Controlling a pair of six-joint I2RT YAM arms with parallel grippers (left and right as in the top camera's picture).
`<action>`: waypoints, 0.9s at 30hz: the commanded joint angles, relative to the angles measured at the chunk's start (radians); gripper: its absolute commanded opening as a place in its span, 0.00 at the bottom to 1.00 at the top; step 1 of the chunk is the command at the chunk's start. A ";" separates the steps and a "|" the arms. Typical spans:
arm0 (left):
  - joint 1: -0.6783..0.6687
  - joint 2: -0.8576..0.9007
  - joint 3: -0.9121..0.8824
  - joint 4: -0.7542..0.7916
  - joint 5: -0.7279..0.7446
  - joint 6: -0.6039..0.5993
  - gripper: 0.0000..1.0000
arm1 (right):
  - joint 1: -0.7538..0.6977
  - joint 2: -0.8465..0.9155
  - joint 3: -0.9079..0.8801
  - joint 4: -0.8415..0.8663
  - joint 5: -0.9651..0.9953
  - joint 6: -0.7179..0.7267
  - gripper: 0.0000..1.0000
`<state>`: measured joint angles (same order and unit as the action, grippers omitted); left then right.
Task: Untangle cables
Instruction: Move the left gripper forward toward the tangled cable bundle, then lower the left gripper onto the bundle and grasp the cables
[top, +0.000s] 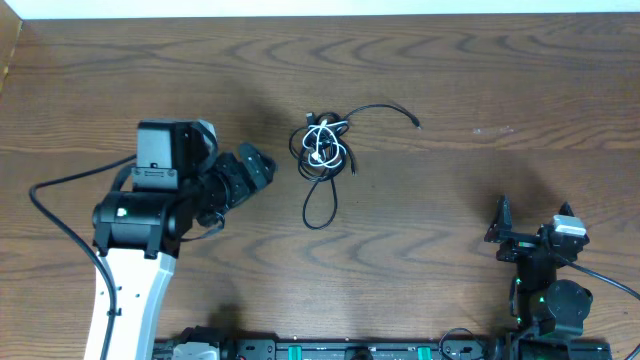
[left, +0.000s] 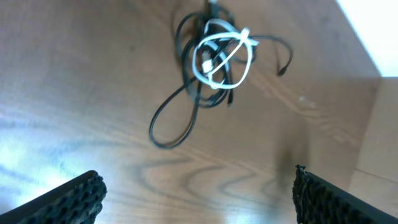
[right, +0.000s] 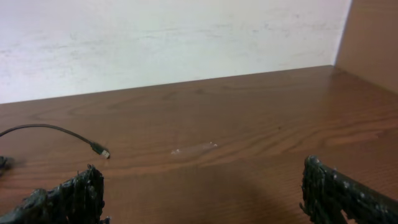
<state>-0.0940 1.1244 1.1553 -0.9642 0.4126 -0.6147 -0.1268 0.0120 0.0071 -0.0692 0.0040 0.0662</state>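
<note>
On your left, the left claw (top: 258, 168) hangs over the table (top: 450, 60), left of the middle and pointed toward the cables (top: 324, 145). Its fingers (left: 74, 199) stand wide apart with nothing between them, and it touches no cord.

The cables lie in one knot about midway between the left and right edges, closer to the far edge than to the near one. The white cord (left: 217, 53) is coiled at the heart of the knot, with the black cords (left: 186, 37) wound through and around it. You cannot tell from these views how many black cords there are. One black loop (top: 320, 205) trails out of the knot toward the near edge. One black strand arcs off to the right and ends in a small plug (right: 102, 152), which lies free on the wood.

On your right, the right claw (right: 199, 186) hangs above the table, about midway between the far and near edges, well apart from the knot. Its fingers are also spread, and it holds nothing.

By the look of it, you have the whole task ahead of you. No cord lies apart from the others, and the white one is not yet out of the black ones. What is left is to take hold, draw the cords out of the knot one at a time, and lay each on its own stretch of table. The trailing loop and the free plug end look like the easiest places for you to begin.
</note>
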 joint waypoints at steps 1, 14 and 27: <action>-0.043 0.000 0.023 -0.040 -0.096 -0.062 0.97 | 0.007 -0.006 -0.002 -0.003 0.005 -0.012 0.99; -0.191 0.070 0.018 -0.044 -0.294 -0.146 0.98 | 0.007 -0.006 -0.002 -0.003 0.005 -0.012 0.99; -0.314 0.366 0.018 0.232 -0.298 -0.237 0.98 | 0.007 -0.006 -0.002 -0.003 0.004 -0.012 0.99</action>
<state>-0.3916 1.4448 1.1557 -0.7570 0.1425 -0.8345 -0.1268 0.0120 0.0071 -0.0696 0.0036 0.0666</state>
